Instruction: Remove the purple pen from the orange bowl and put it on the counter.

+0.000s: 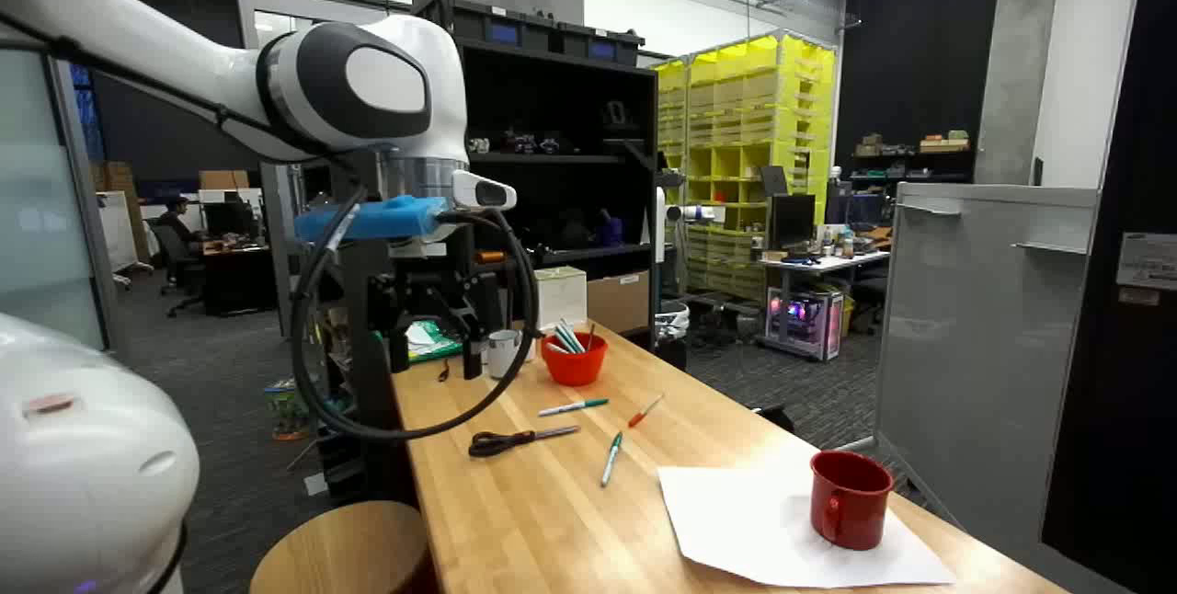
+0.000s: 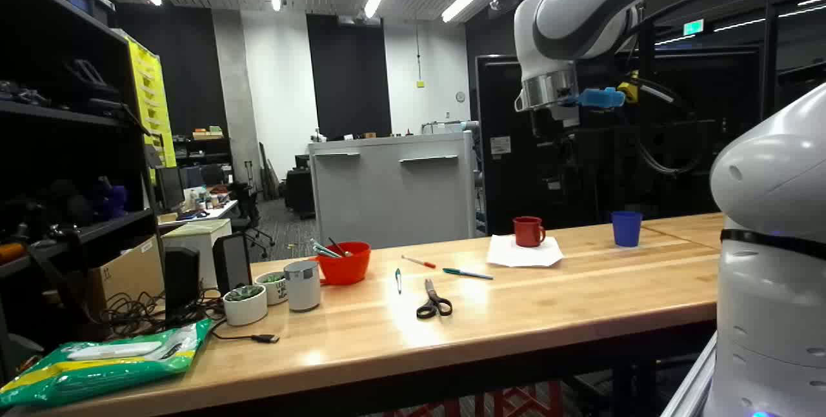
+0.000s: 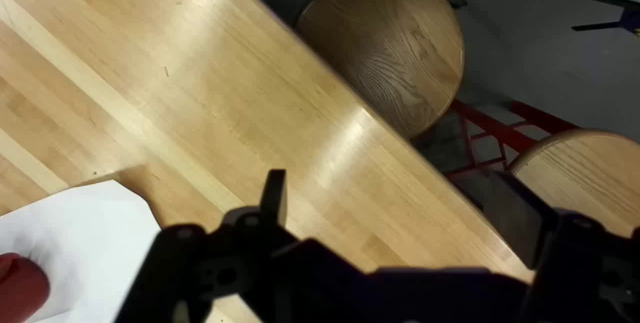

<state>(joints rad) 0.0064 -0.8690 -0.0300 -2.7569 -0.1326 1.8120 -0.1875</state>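
overhead, the black two-finger gripper (image 1: pixel 436 364) hangs with its fingers spread wide, above the light wooden counter (image 3: pixel 240 103). well apart and lower stands the round red-orange bowl (image 2: pixel 346 270), in both exterior views. pale teal markers (image 2: pixel 326 250) and one thin dark stick (image 2: pixel 337 246) lean in it, long axes slanted, upper ends jutting past the rim and, in an exterior view, aimed away from the gripper. whether that stick is the purple pen cannot be told. on the gripper's side of the bowl, two green-ended markers (image 1: pixel 574 407), a red pen (image 1: pixel 641 416) and black-handled scissors (image 1: pixel 524 439) lie flat. closer still, a red mug (image 1: pixel 851 499) stands on paper (image 1: pixel 745 520).
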